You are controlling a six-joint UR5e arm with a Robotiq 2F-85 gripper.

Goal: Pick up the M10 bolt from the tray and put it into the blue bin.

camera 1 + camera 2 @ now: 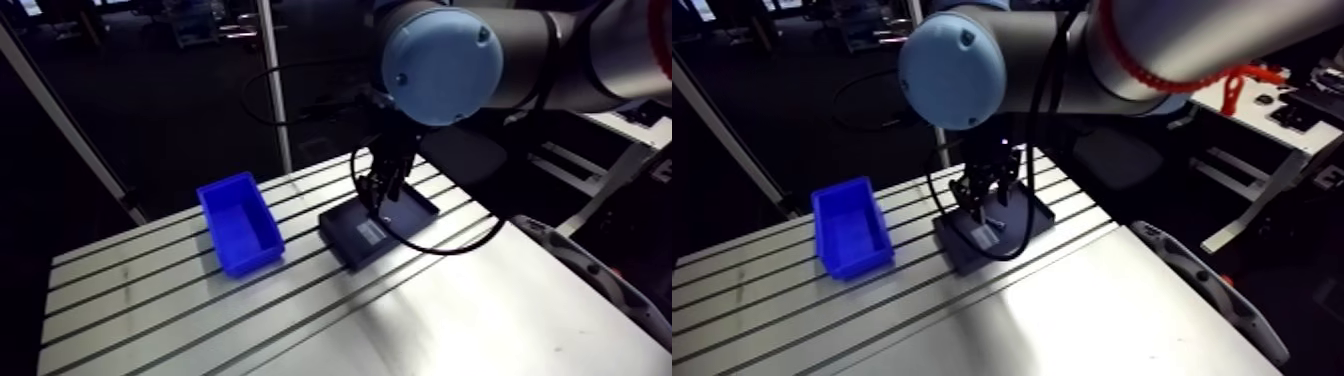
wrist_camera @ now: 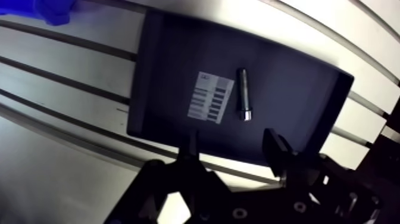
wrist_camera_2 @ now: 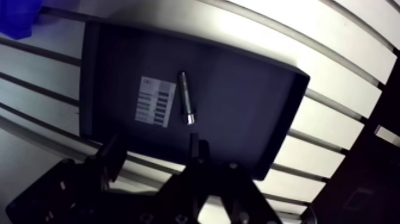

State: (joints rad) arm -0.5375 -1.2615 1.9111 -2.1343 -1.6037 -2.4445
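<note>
Blue bin (image 1: 240, 222) first, out at the far left of the arm view, sitting open side up on the slotted table (image 1: 450, 320), well off to one side of the gripper (image 2: 231, 142). The wrist view catches only a sliver of that bin, well ahead of the gripper and past the tray's far corner. Next along comes the dark tray (image 1: 342, 242), flat on the table with a strip of bare aluminium between it and the bin. The gripper hangs right over it, coming down from the wrist above. Down to the wrist view now: a white printed label (image 2: 209, 97) lies on the tray floor, ahead of the gripper and slightly toward one finger's side. Just beside that label lies the bolt (image 2: 243, 94), flat on its side on the tray floor and apart from the tray walls. The bolt sits ahead of the gripper, roughly in line with the gap between the two fingers (image 2: 191, 149), its wider head end toward the gripper and its shank pointing away. And the gripper itself is released: fingers spread wide, nothing pinched between them, no contact with the bolt.
</note>
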